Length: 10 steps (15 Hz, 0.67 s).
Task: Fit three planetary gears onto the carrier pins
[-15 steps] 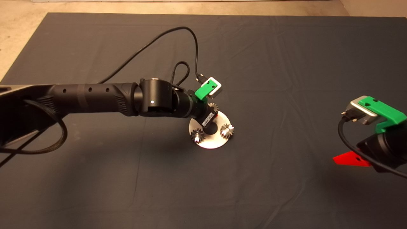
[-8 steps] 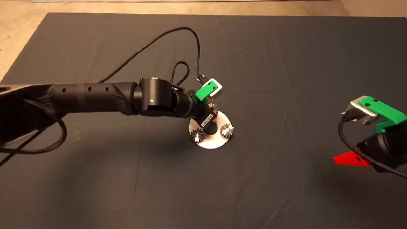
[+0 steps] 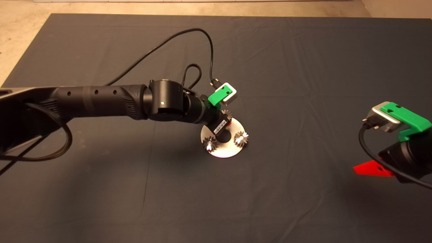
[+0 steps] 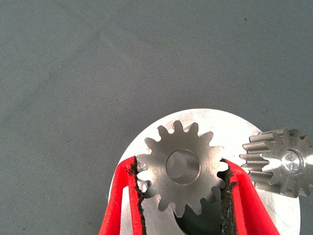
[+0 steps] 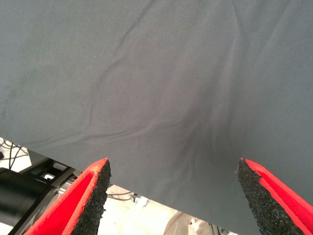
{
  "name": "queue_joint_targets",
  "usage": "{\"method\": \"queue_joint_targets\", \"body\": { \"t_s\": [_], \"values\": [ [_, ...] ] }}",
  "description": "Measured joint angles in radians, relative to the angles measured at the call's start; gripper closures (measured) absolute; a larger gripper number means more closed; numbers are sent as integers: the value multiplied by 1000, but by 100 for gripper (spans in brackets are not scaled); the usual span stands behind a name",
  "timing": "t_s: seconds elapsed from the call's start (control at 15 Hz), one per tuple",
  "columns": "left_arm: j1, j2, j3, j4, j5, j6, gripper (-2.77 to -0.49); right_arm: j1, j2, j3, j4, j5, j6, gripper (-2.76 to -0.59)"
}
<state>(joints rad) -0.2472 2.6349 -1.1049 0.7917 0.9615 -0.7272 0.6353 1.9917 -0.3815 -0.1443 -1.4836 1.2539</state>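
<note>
A flat silver disc (image 3: pixel 224 152) lies mid-mat. Two planetary gears sit on its carrier pins, one on its near left (image 3: pixel 209 143) and one on its right (image 3: pixel 241 138). My left gripper (image 3: pixel 227 118) is over the disc's far rim, shut on the third gear (image 4: pixel 182 169), its black pads (image 4: pixel 138 192) pressing the teeth on both sides. The gear lies flat over the disc (image 4: pixel 230 126). I cannot tell whether a pin fills its hole. A seated gear (image 4: pixel 281 161) shows a pin end in its centre. My right gripper (image 3: pixel 373 168) is parked at the lower right, open and empty (image 5: pixel 171 196).
The left arm's black cable (image 3: pixel 189 33) loops over the far mat. The right wrist view looks past the mat's edge (image 5: pixel 73 147) at the floor. Bare floor (image 3: pixel 20 40) borders the mat at the far left.
The left arm has shifted very slightly. The gear stays in its gripper over the disc's far rim. The right arm has not moved.
</note>
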Motion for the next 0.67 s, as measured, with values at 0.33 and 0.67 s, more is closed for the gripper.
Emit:
{"method": "queue_joint_targets", "body": {
  "t_s": [0.33,0.67],
  "values": [
    [-5,0,-5,-23,-1,25,-59,0,0,0,0,0,0,-191],
    [-25,0,-14,-70,12,33,-59,0,0,0,0,0,0,-191]
  ]
}}
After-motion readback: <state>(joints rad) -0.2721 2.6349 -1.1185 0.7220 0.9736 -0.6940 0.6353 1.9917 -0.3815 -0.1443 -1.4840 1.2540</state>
